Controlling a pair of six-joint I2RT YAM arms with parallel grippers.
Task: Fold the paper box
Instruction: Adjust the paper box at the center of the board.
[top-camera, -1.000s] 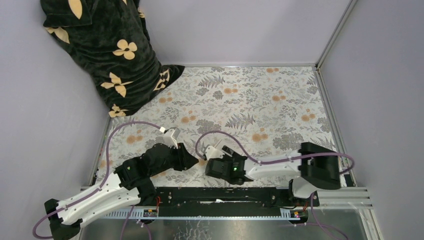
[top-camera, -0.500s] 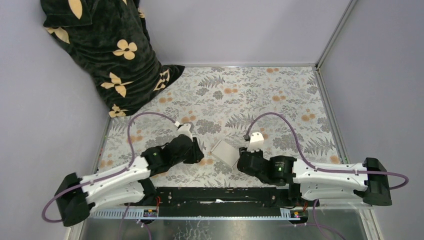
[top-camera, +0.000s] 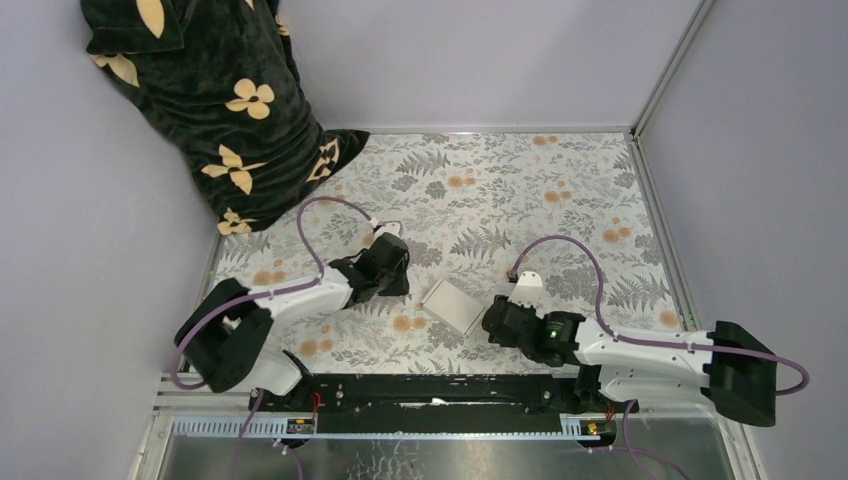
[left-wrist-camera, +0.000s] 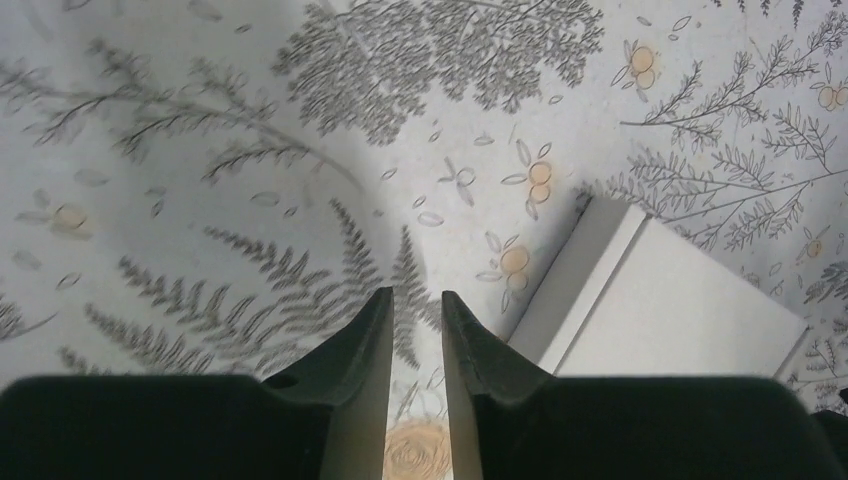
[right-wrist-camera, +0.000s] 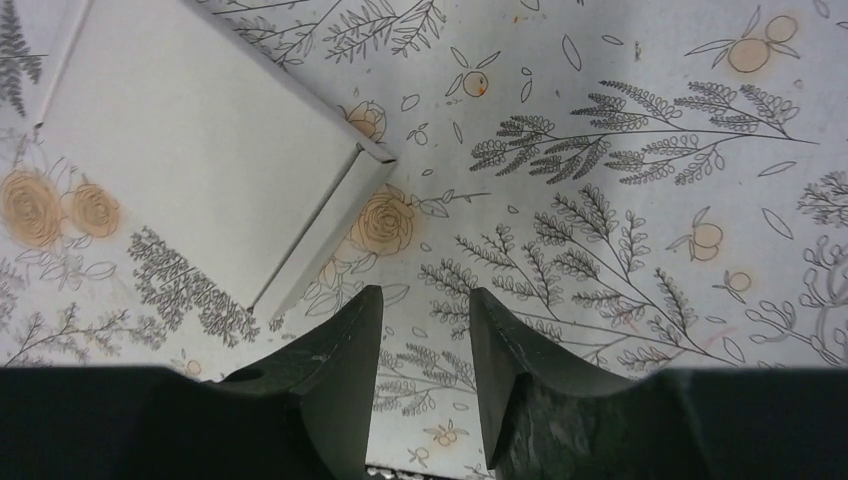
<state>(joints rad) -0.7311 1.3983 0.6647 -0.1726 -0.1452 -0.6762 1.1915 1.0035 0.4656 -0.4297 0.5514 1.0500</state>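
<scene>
The folded paper box (top-camera: 452, 305) lies flat on the floral table (top-camera: 530, 190), at lower centre of the top view. Left gripper (left-wrist-camera: 415, 295) is narrowly parted and empty; right gripper (right-wrist-camera: 425, 292) is parted and empty. Neither touches the box.

The paper box (top-camera: 452, 305) is seen as plain white and unprinted, with pale grey shading along its side walls. It lies just right of the left gripper (left-wrist-camera: 415, 296) and ahead-left of the right gripper (right-wrist-camera: 425, 292). Both grippers are coloured matt black. The tablecloth (top-camera: 560, 200) beneath them is printed off-white with grey fern sprays, fine leaf outlines and small orange blossoms. The left arm (top-camera: 300, 295) and right arm (top-camera: 640, 350) are finished in white and black, and are trailed by purple cables (top-camera: 560, 245). Far beyond the left gripper, a black blanket (top-camera: 215, 100) is patterned with cream four-petalled flowers. The walls (top-camera: 480, 60) are coloured pale lilac-grey.
</scene>
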